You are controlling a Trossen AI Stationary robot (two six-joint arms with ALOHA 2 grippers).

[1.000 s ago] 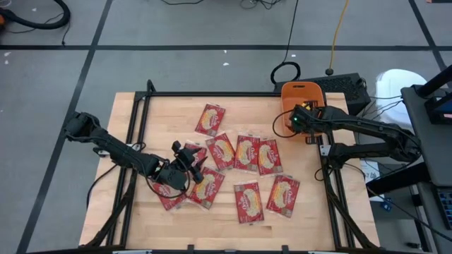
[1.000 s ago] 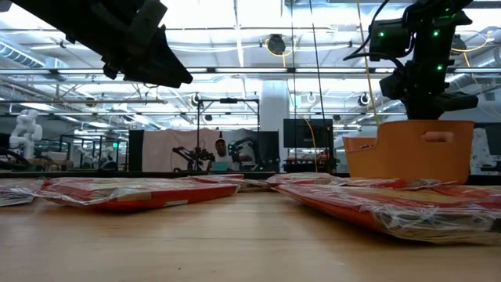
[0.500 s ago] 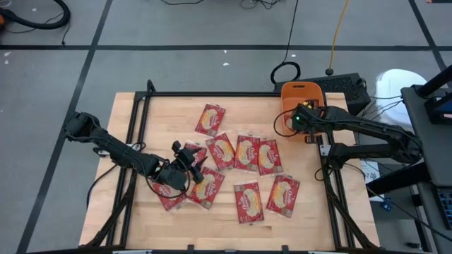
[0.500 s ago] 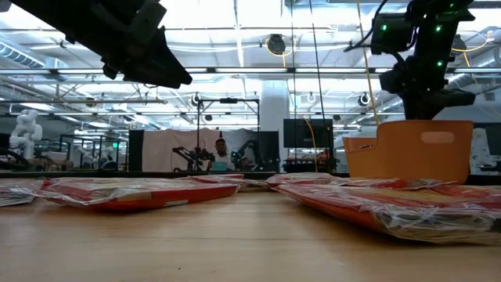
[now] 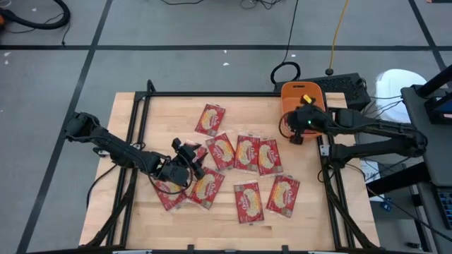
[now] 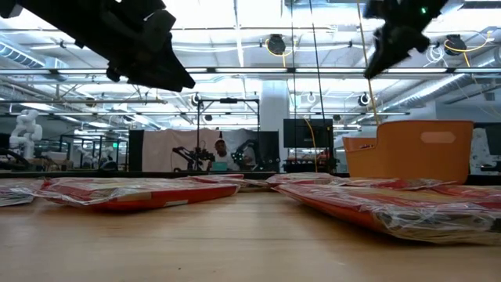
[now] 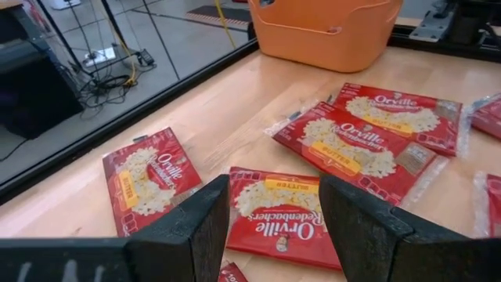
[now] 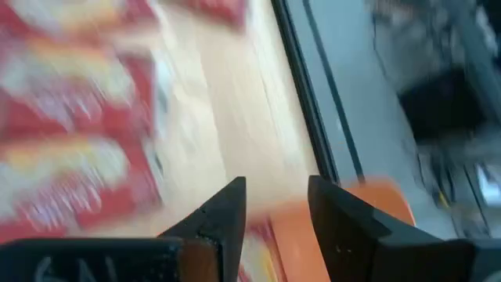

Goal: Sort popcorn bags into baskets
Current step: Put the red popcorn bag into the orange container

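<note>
Several red popcorn bags (image 5: 248, 152) lie flat and scattered over the wooden table. The orange basket (image 5: 300, 92) stands at the table's far right corner, seen also in the low view (image 6: 415, 149). My left gripper (image 5: 192, 161) hovers open above the bags at the left of the group, and one bag (image 7: 274, 219) lies on the table beyond its fingers (image 7: 196, 227). My right gripper (image 5: 291, 131) hangs open and high beside the basket's near left side, with nothing between its fingers (image 8: 223, 211).
A black frame (image 5: 212, 94) runs around the table's edges. Bare wood (image 5: 162, 113) lies along the far left of the table. Cables and a dark box (image 5: 346, 85) sit on the floor behind the basket. A person (image 6: 221, 153) sits far off in the room.
My right gripper has risen out of the basket and swung toward the table's near left, tipping and rolling as it went; it now points out over the table beside the basket.
</note>
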